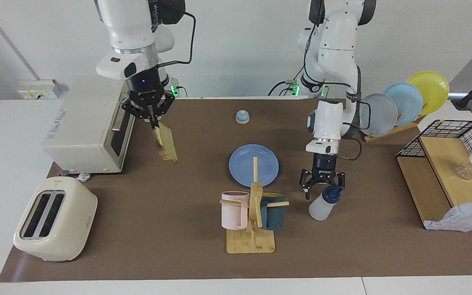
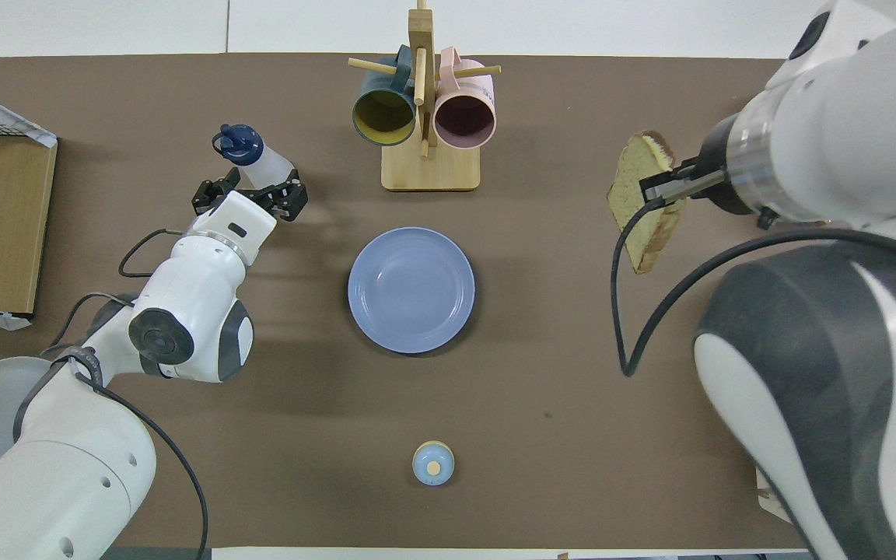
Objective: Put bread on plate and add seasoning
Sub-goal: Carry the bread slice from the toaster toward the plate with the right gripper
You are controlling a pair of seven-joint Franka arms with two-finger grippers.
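Observation:
The bread (image 1: 166,143) (image 2: 645,201) hangs on edge in the air, with my right gripper (image 1: 153,122) (image 2: 667,187) shut on its top. It is over the brown table between the toaster oven and the blue plate (image 1: 242,166) (image 2: 411,289), which lies bare at mid-table. The seasoning (image 1: 322,205) (image 2: 255,158), a white bottle with a navy cap, stands upright beside the mug rack toward the left arm's end. My left gripper (image 1: 323,190) (image 2: 250,193) is open low at its side, fingers spread to either side of the white body.
A mug rack (image 1: 252,217) with two mugs stands farther from the robots than the plate. A toaster (image 1: 55,223) and toaster oven (image 1: 88,125) sit at the right arm's end. A bell (image 1: 242,117), a plate rack (image 1: 400,104) and a wire basket (image 1: 453,135) are also here.

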